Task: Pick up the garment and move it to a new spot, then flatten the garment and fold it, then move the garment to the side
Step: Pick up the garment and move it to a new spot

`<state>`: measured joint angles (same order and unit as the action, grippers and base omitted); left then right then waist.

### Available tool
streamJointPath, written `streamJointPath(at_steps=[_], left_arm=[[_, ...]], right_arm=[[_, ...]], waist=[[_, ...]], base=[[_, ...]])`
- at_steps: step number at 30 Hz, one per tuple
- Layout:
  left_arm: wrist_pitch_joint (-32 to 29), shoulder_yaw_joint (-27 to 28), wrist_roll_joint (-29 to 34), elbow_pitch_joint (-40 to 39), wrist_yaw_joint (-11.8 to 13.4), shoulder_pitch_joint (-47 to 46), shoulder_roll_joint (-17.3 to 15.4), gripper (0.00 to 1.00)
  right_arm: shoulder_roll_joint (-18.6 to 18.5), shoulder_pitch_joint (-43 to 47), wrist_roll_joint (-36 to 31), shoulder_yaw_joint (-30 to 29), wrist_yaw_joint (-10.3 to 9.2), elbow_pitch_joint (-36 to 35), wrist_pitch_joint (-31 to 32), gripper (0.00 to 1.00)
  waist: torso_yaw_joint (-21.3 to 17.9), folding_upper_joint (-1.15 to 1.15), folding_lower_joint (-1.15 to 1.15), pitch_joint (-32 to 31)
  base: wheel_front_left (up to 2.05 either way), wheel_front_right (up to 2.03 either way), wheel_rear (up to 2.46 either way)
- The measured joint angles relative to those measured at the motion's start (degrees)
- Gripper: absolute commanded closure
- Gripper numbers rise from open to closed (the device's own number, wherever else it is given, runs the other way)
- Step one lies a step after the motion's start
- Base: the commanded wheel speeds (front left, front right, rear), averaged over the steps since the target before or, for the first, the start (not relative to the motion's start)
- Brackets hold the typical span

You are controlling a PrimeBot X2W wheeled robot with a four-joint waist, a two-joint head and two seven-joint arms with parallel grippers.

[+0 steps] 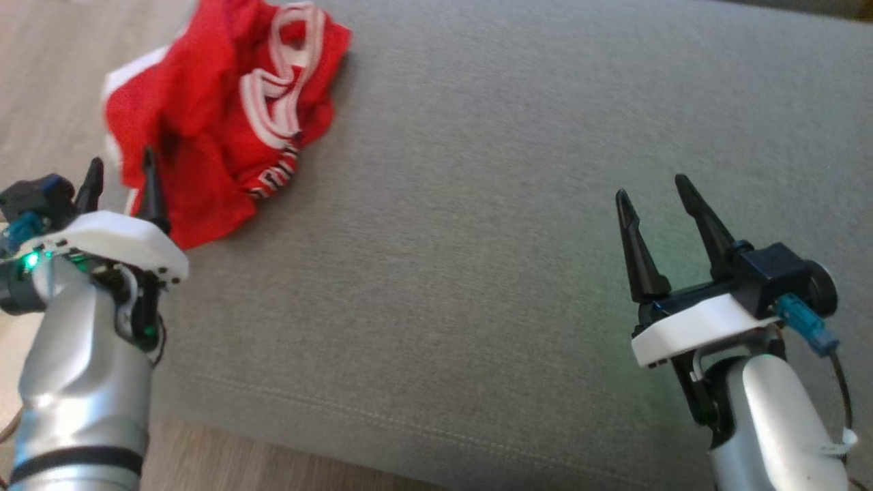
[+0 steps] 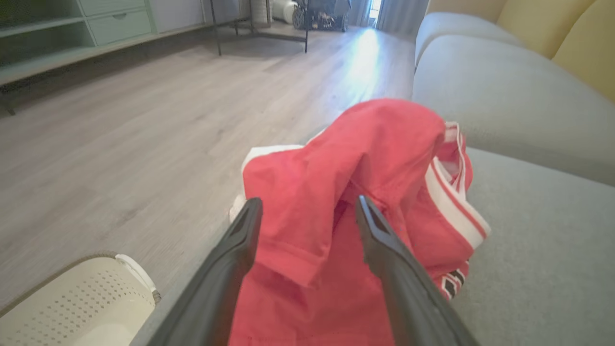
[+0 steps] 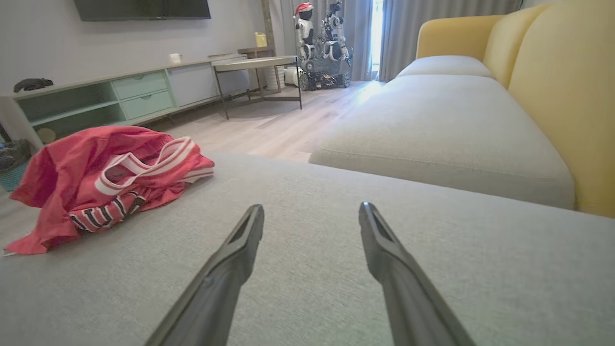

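A: Where did the garment (image 1: 218, 116) lie?

B: Crumpled in a heap at the far left corner of the grey seat cushion (image 1: 511, 239). It was red cloth with white-and-red striped trim, and some black-and-white lettering showed at its near edge. Its left side seemed to reach over the cushion's edge, above the wooden floor (image 1: 41, 82).

A: And the left gripper (image 1: 123, 158)?

B: Right at the heap's near side, jaws spread wide and holding nothing. In the left wrist view the red fabric showed between the two dark fingers (image 2: 230, 259) and past them. Whether a tip touched the cloth, I could not tell.

A: The right gripper (image 1: 651, 187)?

B: Well apart from the garment, over the bare right part of the cushion, pointing away from the robot. Its jaws were released too — wide apart, with grey upholstery showing between them.

A: Anything else around?

B: A cream perforated container (image 2: 77, 302) stood on the floor beside the cushion's left edge. From the right wrist, a yellow backrest (image 3: 562, 96) rose along the sofa's right — and a low cabinet (image 3: 120, 96) with pale green drawers stood against the far wall.
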<state>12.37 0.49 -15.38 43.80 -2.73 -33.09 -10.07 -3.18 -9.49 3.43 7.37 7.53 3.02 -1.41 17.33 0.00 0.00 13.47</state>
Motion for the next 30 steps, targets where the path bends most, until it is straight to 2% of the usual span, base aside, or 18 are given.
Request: streamJointPath(at_steps=[4, 9, 10, 11, 16, 19, 26, 30], left_arm=[[-1.27, -0.14, 0.40, 8.89, -0.31, -4.80, -1.65, 0.00], [-1.26, 0.01, 0.08, 16.12, -0.32, -10.70, -2.46, 0.00], [-1.25, 0.07, 0.07, 17.17, -0.42, -11.50, -2.67, 0.63], [-1.16, 0.12, 0.07, 18.05, -0.64, -12.19, -2.82, 1.00], [1.02, 0.09, 0.08, 19.24, -0.88, -13.51, -3.82, 1.00], [1.87, 0.12, 0.10, 15.92, -0.87, -14.13, -4.21, 1.00], [1.94, 0.02, 1.36, 0.76, -1.38, -13.07, -4.63, 1.00], [2.20, -1.36, 2.57, -8.77, -1.38, -6.99, -4.60, 1.00]], right_arm=[[-0.49, -0.70, 0.01, -0.12, 0.00, -0.47, 0.00, 0.00], [-0.60, -0.74, 0.01, -0.30, 0.00, -0.48, 0.00, 0.00], [-0.60, -0.74, 0.01, -0.29, 0.00, -0.48, 0.01, 0.00], [-0.60, -0.74, 0.01, -0.31, 0.00, -0.47, 0.01, 0.00], [-0.59, -0.74, 0.01, -0.78, 0.00, -0.41, 0.00, 0.00], [-0.56, -0.63, 0.12, -1.16, 0.00, -0.04, -0.09, 0.00], [-0.38, 0.00, 0.90, -2.02, 0.00, 0.75, -0.87, 0.00], [-0.14, 2.58, 1.99, -2.24, 0.00, 1.18, -1.57, 0.00]], waist=[[-2.25, 0.00, 0.00, 2.08], [-3.82, 0.00, 0.00, 3.60], [-3.98, 0.00, 0.00, 3.69], [-4.05, 0.00, 0.01, 3.66], [-3.59, 0.00, 0.00, 2.68], [-2.92, 0.00, 0.00, 0.97], [-2.62, 0.00, 0.00, -3.23], [-3.21, 0.00, 0.00, -6.67]], base=[[0.00, 0.00, 0.00], [0.00, 0.00, 0.00], [0.00, 0.00, 0.00], [0.00, 0.00, 0.00], [0.00, 0.00, 0.00], [0.00, 0.00, 0.00], [0.00, 0.00, 0.00], [0.00, 0.00, 0.00]])
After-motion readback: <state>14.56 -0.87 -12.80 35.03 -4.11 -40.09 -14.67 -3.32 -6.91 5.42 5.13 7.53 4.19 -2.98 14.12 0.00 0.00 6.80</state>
